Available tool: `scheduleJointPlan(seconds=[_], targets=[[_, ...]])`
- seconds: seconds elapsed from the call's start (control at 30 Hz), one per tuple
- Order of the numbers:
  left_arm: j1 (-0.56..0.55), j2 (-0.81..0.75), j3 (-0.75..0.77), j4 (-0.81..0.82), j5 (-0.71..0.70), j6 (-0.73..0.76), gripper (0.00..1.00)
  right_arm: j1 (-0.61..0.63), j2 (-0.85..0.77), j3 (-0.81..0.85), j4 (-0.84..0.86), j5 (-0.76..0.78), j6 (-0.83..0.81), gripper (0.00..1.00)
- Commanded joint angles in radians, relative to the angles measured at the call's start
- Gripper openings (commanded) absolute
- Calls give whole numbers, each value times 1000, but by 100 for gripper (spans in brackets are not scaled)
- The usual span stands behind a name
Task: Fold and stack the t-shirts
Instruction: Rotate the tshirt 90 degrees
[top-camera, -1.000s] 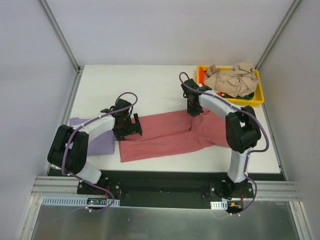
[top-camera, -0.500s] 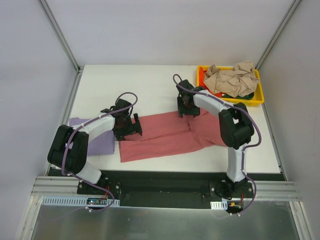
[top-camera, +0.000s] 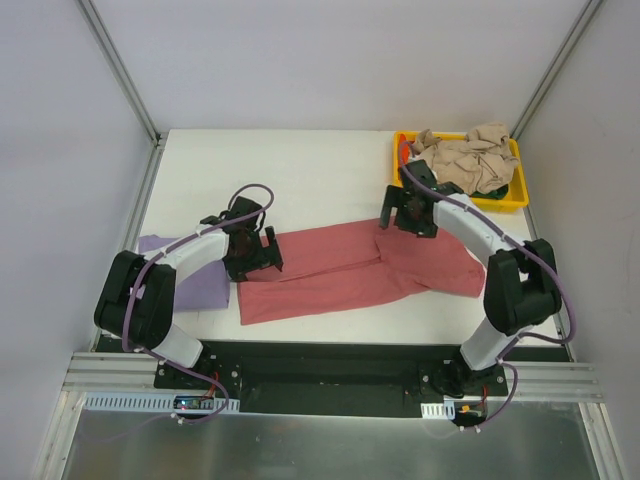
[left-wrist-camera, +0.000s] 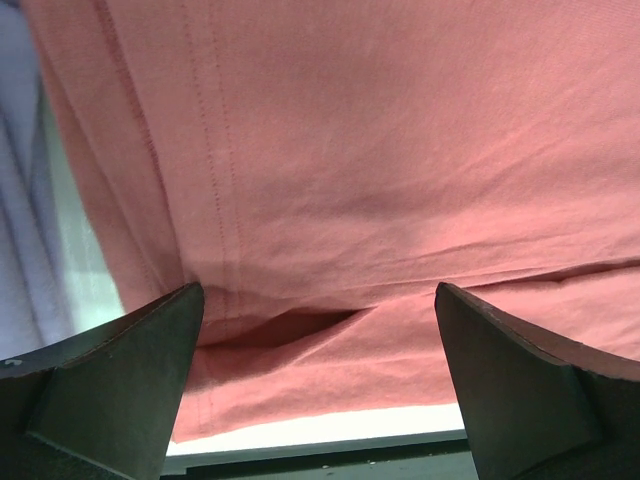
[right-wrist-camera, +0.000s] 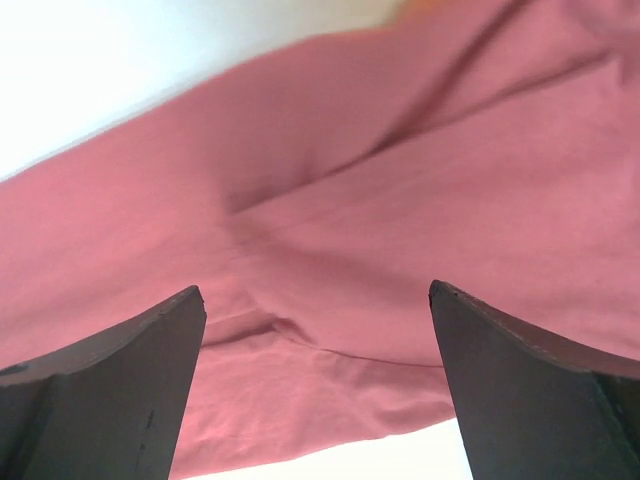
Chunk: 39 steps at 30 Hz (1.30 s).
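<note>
A large red-pink t-shirt lies partly folded across the middle of the table. My left gripper hovers open over its left end, and in the left wrist view the jaws stand wide above the cloth with nothing between them. My right gripper is open over the shirt's upper right part. Its jaws are spread above the red-pink cloth, holding nothing. A folded lavender t-shirt lies at the left. Crumpled beige t-shirts fill the tray.
The yellow tray sits at the back right corner, just behind my right gripper, with a bit of dark green cloth at its right side. A metal frame rail runs along the table's left edge.
My right gripper has opened from shut, let go of the red-pink t-shirt and swung right toward the tray. The left arm has not moved.
</note>
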Motion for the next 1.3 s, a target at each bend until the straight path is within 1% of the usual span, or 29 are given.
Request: scheduleJointPlan(seconds=[0.0, 0.07, 0.13, 0.27, 0.3, 0.37, 0.47, 0.57, 0.7, 0.8, 0.9, 1.03, 1.1, 1.17, 1.27], targets=[[-61, -68, 87, -117, -140, -32, 99, -122, -37, -114, 45, -62, 122, 96], [-92, -68, 120, -121, -157, -29, 99, -154, -6, -131, 60, -87, 121, 96], [-101, -45, 145, -121, -136, -29, 99, -165, 41, -119, 62, -116, 112, 96], [-112, 73, 170, -120, -95, -27, 99, -163, 126, -87, 75, -151, 75, 96], [-118, 100, 168, -120, -67, -30, 99, -160, 147, -71, 71, -185, 63, 96], [-136, 121, 148, -121, -55, -44, 99, -143, 187, -33, 36, -200, 32, 96], [-168, 98, 78, -120, -59, -70, 99, -102, 239, 22, -13, -180, -3, 96], [-216, 33, -16, -118, -19, -91, 99, -47, 281, 77, -49, -193, -38, 96], [-277, -97, -138, -120, 43, -148, 99, 39, 321, 151, -79, -237, -78, 96], [-326, -174, -186, -120, 71, -176, 99, 88, 387, 269, -124, -281, -106, 96], [-360, -208, -194, -120, 94, -180, 99, 125, 474, 427, -182, -303, -141, 96], [-385, -218, -183, -120, 110, -183, 99, 156, 610, 674, -299, -355, -195, 96], [-394, -218, -182, -120, 113, -183, 99, 171, 687, 815, -372, -407, -213, 96], [-399, -220, -183, -118, 114, -185, 99, 185, 753, 937, -426, -436, -267, 96], [-408, -212, -177, -111, 114, -177, 99, 202, 809, 1061, -448, -464, -293, 96]])
